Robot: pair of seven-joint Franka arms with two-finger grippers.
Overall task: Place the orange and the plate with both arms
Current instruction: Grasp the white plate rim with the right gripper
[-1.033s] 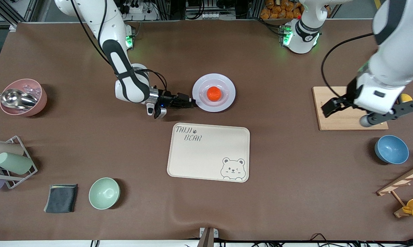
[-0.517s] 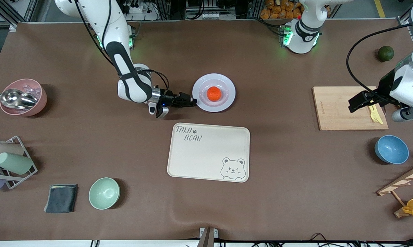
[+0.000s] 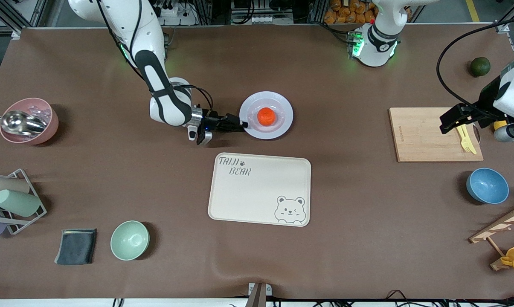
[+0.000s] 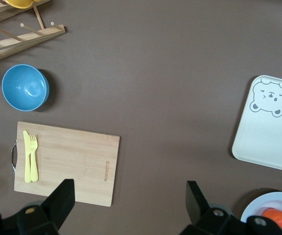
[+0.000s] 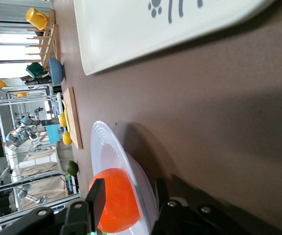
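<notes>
- Orange (image 3: 266, 116) sits in the middle of the plate (image 3: 282, 125); plate rests on the table at about 12 o'clock from the tray (image 3: 261, 192), farther from the front camera than it and apart from it.
- Right gripper (image 3: 241, 125) is at the plate's 9 o'clock edge, on the side toward the right arm's end of the table.
- Right wrist view: the fingers (image 5: 96, 195) are narrowly parted and straddle the plate's rim (image 5: 131, 169), one above it, one below. Whether they press on the rim I cannot tell.
- Orange is just inside the rim from the right gripper, not touching it.
- Right arm pose: forearm comes down from its base, wrist bent so the hand lies low and near level with the table, pointing at the plate.
- Left gripper (image 4: 129, 205) is up in the air over the cutting board (image 3: 427, 135), near the board's end with the yellow fork (image 3: 466, 138).
- Left wrist view: jaws spread wide, nothing between them; camera looks down on the board, the blue bowl (image 4: 25, 88) and a corner of the tray.
- Left arm waits.
</notes>
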